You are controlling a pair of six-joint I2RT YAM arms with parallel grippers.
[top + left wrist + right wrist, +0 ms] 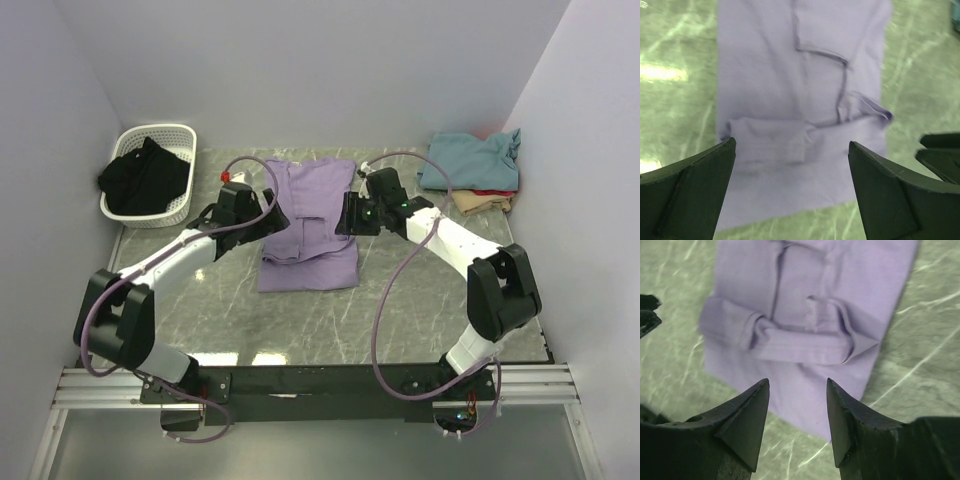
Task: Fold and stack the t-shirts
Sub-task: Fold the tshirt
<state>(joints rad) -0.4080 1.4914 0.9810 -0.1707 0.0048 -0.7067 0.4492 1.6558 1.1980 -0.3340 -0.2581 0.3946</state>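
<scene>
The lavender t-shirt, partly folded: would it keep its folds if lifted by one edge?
Probably not: the lavender t-shirt lies limp, folds loose, so it would likely droop open. Thin fabric looks light; pushed, it may bunch.

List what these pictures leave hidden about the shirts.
Top view: red shirt and tan shirt, mostly covered by the teal shirt.
Top view: black clothing in the basket, too dark to identify.
Left wrist view: lavender shirt, blurred, cut off by the top edge.

Right gripper (797, 385) parted, empty, above folded lavender t-shirt (850, 290) on marble table (925, 345)
</scene>
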